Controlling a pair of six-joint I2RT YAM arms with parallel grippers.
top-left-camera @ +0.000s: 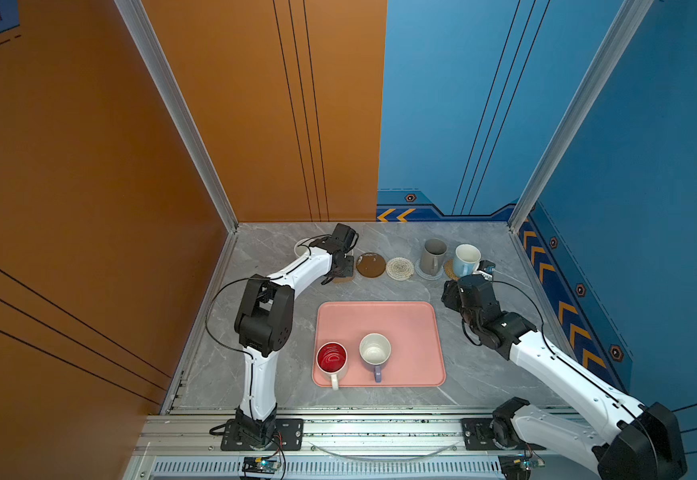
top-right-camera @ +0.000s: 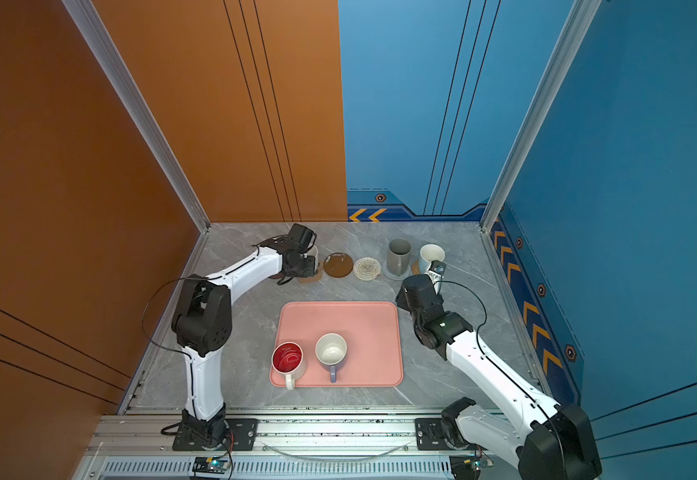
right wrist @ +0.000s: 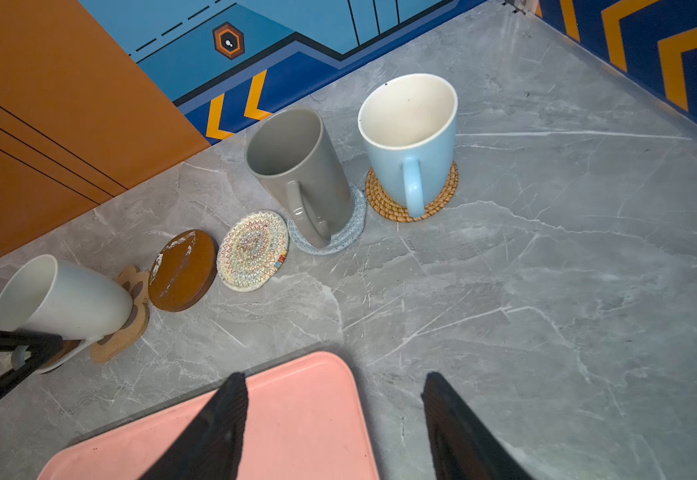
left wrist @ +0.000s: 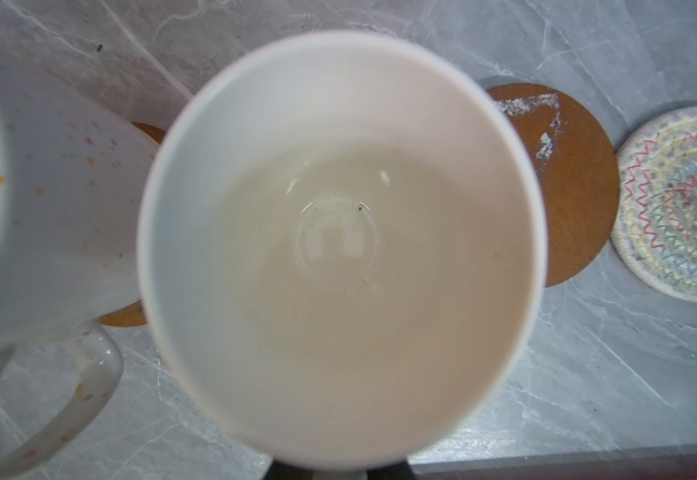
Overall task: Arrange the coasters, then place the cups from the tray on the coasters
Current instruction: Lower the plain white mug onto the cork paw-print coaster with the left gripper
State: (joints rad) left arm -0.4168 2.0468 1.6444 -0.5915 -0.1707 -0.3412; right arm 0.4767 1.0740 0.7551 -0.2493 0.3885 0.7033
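— At the back left of the table point(top-left-camera: 483, 374), what does your left gripper point(top-left-camera: 341, 269) report?

— 1. I read its jaws as drawn in narrow on the plain white mug point(left wrist: 338, 249). The contact point is hidden below the rim in my left wrist view.
2. The mug is upright over the paw-print coaster point(right wrist: 130, 328). I cannot tell whether its base is seated.
3. Just beside it, on the outer side, stands the speckled white mug point(left wrist: 47, 208). The edge of a second brown disc point(left wrist: 126, 316) shows under it.

— And the right gripper point(right wrist: 334, 415)?

— 1. I see its fingers point(right wrist: 213, 424) spread wide, with nothing between them.
2. It hangs above the far right corner of the tray point(top-left-camera: 400, 324) and the bare table next to it.

— Status of the rest?

— Row, from the held mug rightward, each mat just beside the next:
1. The bare brown disc point(right wrist: 182, 270).
2. The bare cream woven round point(right wrist: 253, 249).
3. The grey mug point(right wrist: 301, 170) on the blue-grey round point(right wrist: 338, 232).
4. The light blue mug point(right wrist: 409, 129) on the rattan round point(right wrist: 413, 195).

On the tray, the red-lined mug point(top-left-camera: 332, 359) and the lavender mug point(top-left-camera: 375, 353) stand side by side near the front edge. Both handles point to the front.
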